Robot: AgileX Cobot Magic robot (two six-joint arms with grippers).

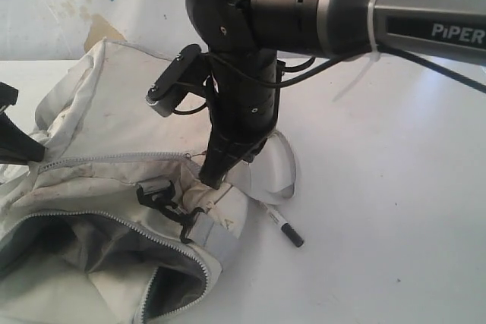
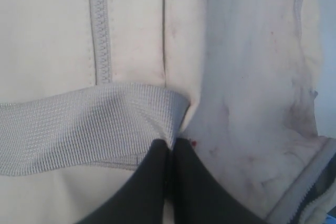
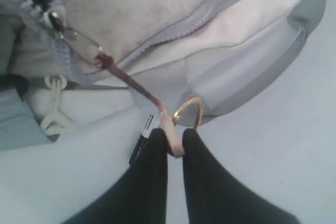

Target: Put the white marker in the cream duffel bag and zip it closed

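Observation:
The cream duffel bag (image 1: 114,119) lies at the left, its main zipper open on dark grey lining (image 1: 91,248). The white marker (image 1: 275,219) with its black cap lies on the table beside the bag's end. My right gripper (image 1: 211,181) reaches down at that end. In the right wrist view it (image 3: 175,140) is shut on a reddish pull cord (image 3: 131,82) that runs to a zipper slider (image 3: 55,19); a bit of the marker (image 3: 149,125) shows behind one finger. My left gripper (image 2: 172,144) is shut on the bag's grey webbing strap (image 2: 79,124) and sits at the exterior view's left edge (image 1: 23,151).
A black buckle (image 1: 156,191) lies on the bag near the right gripper. A grey strap loop (image 1: 287,166) curls on the white table (image 1: 395,210) just behind the marker. A gold ring (image 3: 188,109) hangs at the bag's end. A stained wall stands behind.

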